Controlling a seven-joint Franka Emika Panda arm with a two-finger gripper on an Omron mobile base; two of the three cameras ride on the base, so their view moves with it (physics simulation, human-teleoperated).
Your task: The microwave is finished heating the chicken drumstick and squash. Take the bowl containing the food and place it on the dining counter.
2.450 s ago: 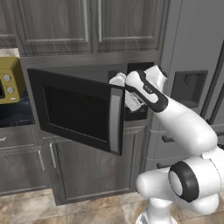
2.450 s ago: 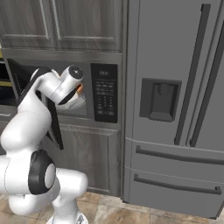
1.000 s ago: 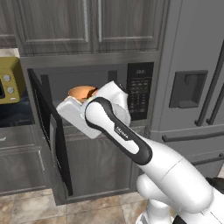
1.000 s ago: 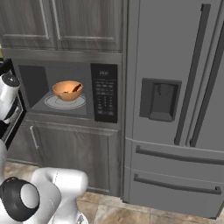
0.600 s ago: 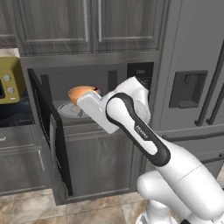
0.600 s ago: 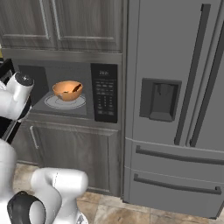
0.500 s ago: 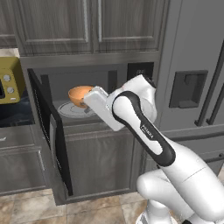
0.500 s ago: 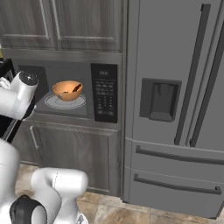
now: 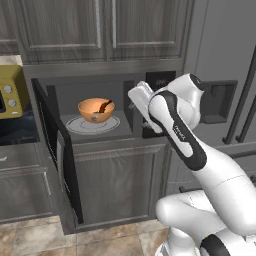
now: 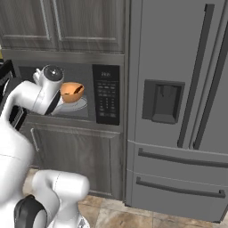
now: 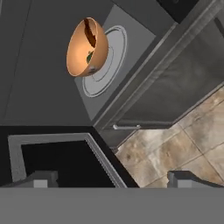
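Since a second ago your arm has swung from in front of the bowl (image 9: 96,110) to the right of the microwave (image 9: 100,107) opening, so the whole cavity is now clear to your eye. The bowl has not moved.

Your gripper (image 11: 112,177) has its fingers (image 11: 41,178) spread wide apart with nothing between them. In the hand view the two tips sit at the bottom edge, one over the dark door glass, the other over the tiled floor (image 11: 175,144).

The microwave door (image 9: 55,150) hangs open to the left of the cavity. Inside, the orange bowl rests upright on the round white turntable (image 9: 93,125), about at its middle. You can see a dark reddish drumstick (image 9: 104,106) leaning against the bowl's inner wall, and a small green lump of squash (image 11: 89,57) lower in the bowl. The button panel (image 10: 107,94) sits just right of the cavity, and your wrist is in front of it in the left base view. A grey fridge (image 10: 178,107) stands right of the microwave, a yellow toaster oven (image 9: 11,92) left of it.
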